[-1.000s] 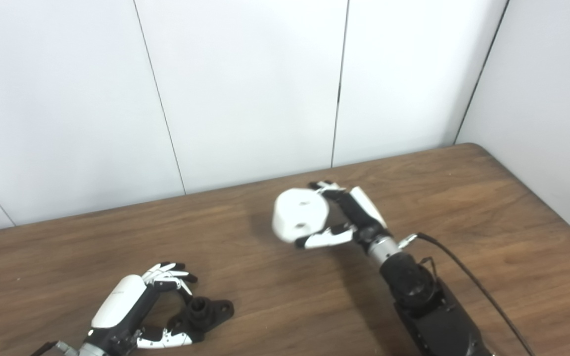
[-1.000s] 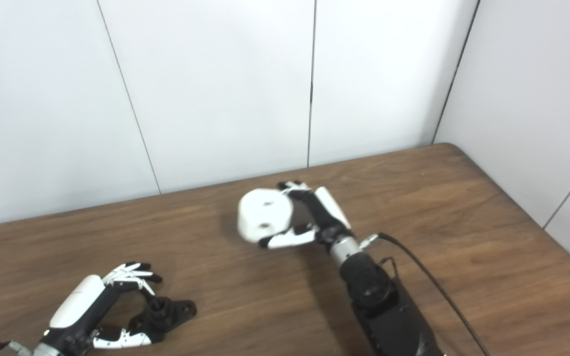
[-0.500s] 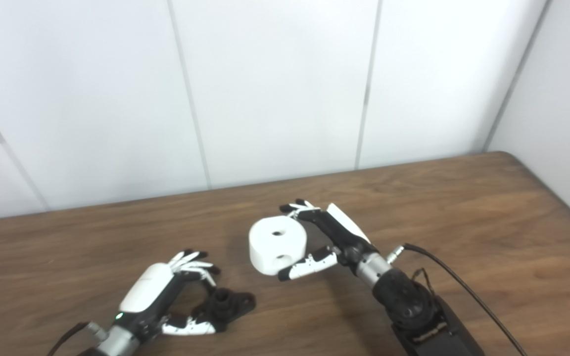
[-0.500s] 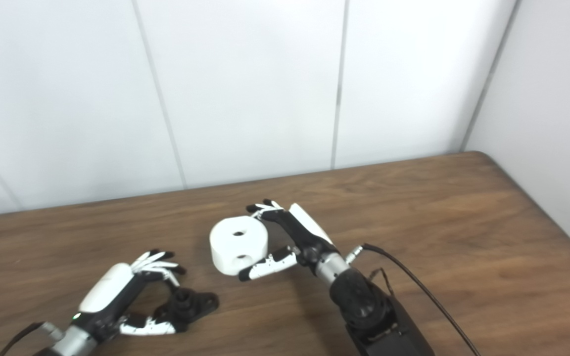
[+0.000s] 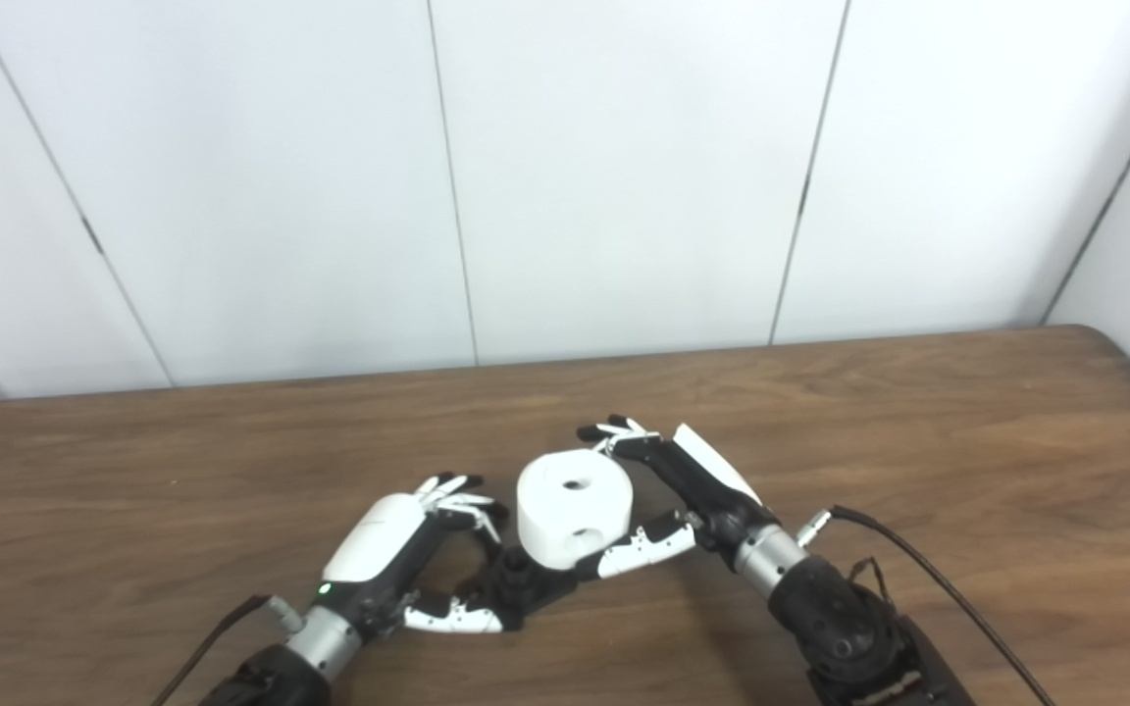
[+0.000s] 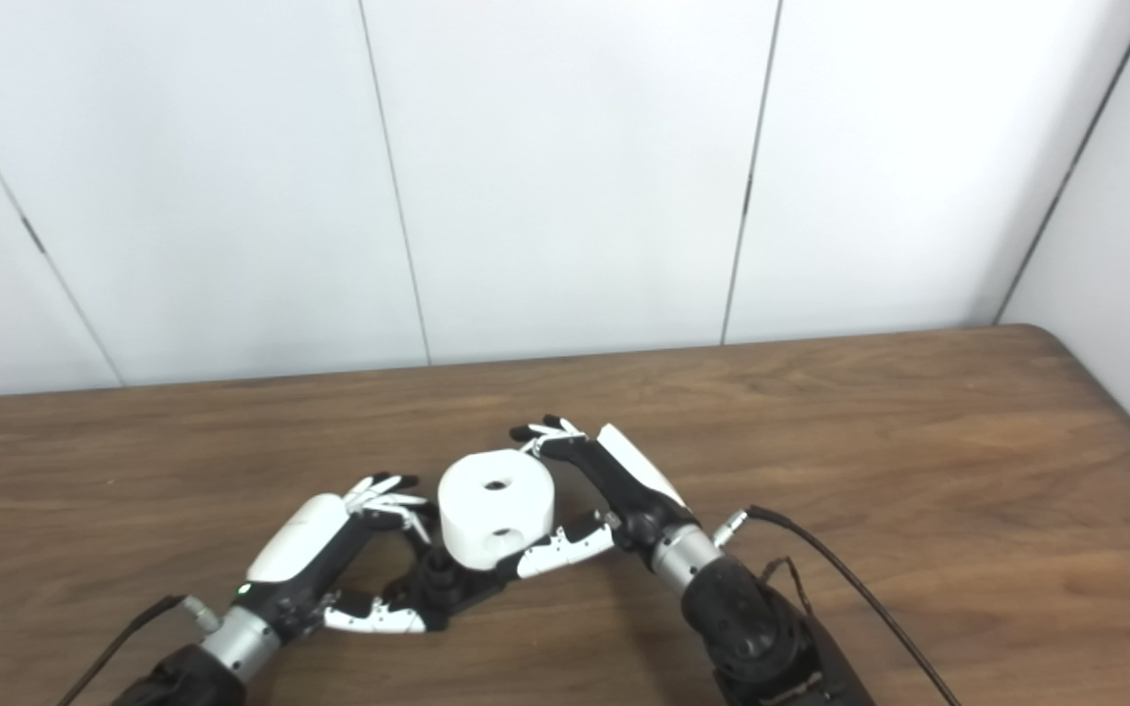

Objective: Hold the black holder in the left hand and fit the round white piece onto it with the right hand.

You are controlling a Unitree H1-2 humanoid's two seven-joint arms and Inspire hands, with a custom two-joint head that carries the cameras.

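The round white piece (image 5: 573, 506) is a thick puck with a hole in its top and another in its side. My right hand (image 5: 668, 500) is shut on it, fingers over its far rim and thumb under its near side. It hangs just above the black holder (image 5: 516, 590), which lies on the table and is partly hidden beneath it. My left hand (image 5: 418, 564) is shut on the holder, thumb along its near side and fingers curled over its far side. In the right eye view, the piece (image 6: 494, 506) covers the holder's (image 6: 437, 588) right end.
The brown wooden table (image 5: 967, 431) stretches out to both sides, with white wall panels behind it. A black cable (image 5: 928, 588) runs from my right wrist toward the bottom right. The table's rounded right corner (image 5: 1104, 338) is near the side wall.
The camera has swung left, shifting the whole picture. My right hand has carried the white piece down and left, from well apart to just above the holder. My left hand keeps hold of the holder.
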